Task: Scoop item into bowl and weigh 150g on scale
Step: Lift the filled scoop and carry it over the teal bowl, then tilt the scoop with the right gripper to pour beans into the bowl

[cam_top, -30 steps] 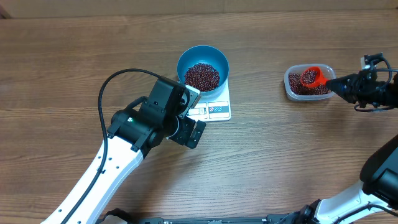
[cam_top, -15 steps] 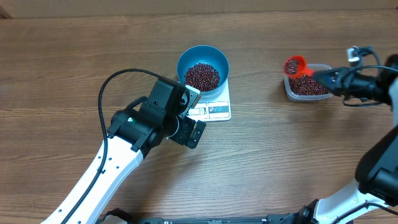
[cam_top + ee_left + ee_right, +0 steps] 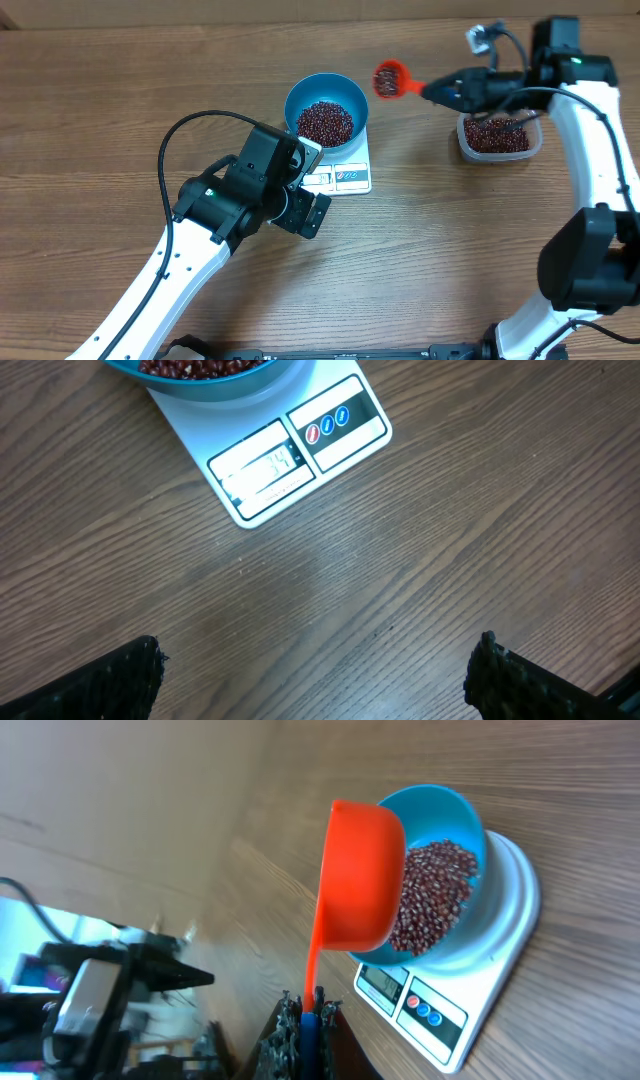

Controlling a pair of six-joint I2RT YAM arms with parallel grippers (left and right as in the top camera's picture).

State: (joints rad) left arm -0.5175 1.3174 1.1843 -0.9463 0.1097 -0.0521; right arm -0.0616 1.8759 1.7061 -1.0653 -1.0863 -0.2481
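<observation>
Right gripper (image 3: 452, 88) is clamped tight on the handle of an orange scoop (image 3: 360, 870), so it's got a solid hold on that. Left gripper (image 3: 315, 685) is spread wide with nothing in it, hanging over bare wood near the display end of the scale.

Big to small: the wooden table (image 3: 120, 70) carries everything. The white scale (image 3: 352, 176) sits around the middle. The blue bowl (image 3: 296, 98) is on top of it toward the far end, so the display and buttons are uncovered. A clear plastic tub (image 3: 462, 140) is off to the right, well apart from the scale, with more beans in the bottom. The scoop is up in the air just beside the bowl's right rim, between bowl and tub, carrying a load. The red-brown beans (image 3: 326, 122) make a heap in the bowl.
</observation>
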